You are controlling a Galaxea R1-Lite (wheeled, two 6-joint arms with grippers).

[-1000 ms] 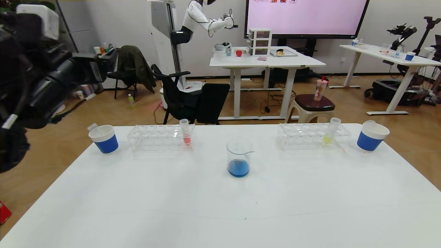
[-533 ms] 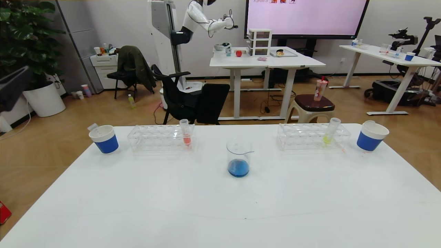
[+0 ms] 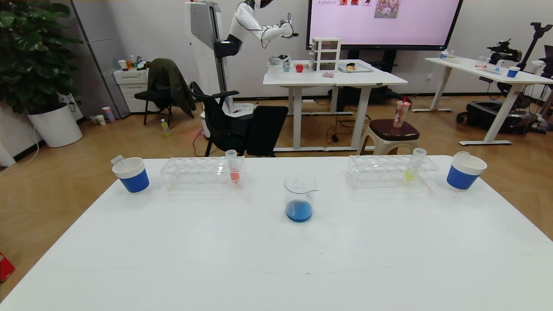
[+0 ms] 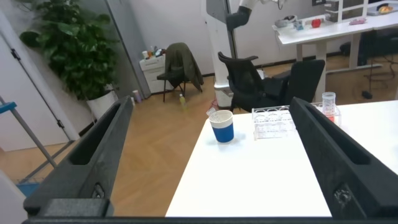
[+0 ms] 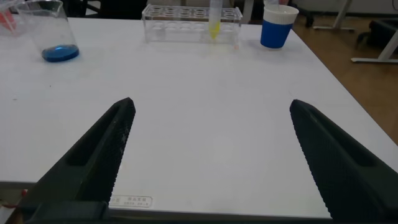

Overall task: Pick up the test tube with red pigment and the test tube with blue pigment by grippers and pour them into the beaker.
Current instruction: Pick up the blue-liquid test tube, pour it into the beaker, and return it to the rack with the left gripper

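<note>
The beaker stands mid-table with blue liquid in its bottom; it also shows as the beaker in the right wrist view. A tube of salmon-red liquid stands in the left rack. This is the test tube with red pigment; the test tube with blue pigment is out of view as a filled tube. A clear tube end sticks out of the left blue cup. Neither arm shows in the head view. My left gripper hangs open off the table's left side. My right gripper hangs open over the table's near right part. Both are empty.
A tube of yellow liquid leans in the right rack. A second blue cup stands at the far right corner. Behind the table are chairs, a stool and other desks.
My left arm filled the head view's left side a second ago and has drawn back out of that view. Things on the table have not moved.
</note>
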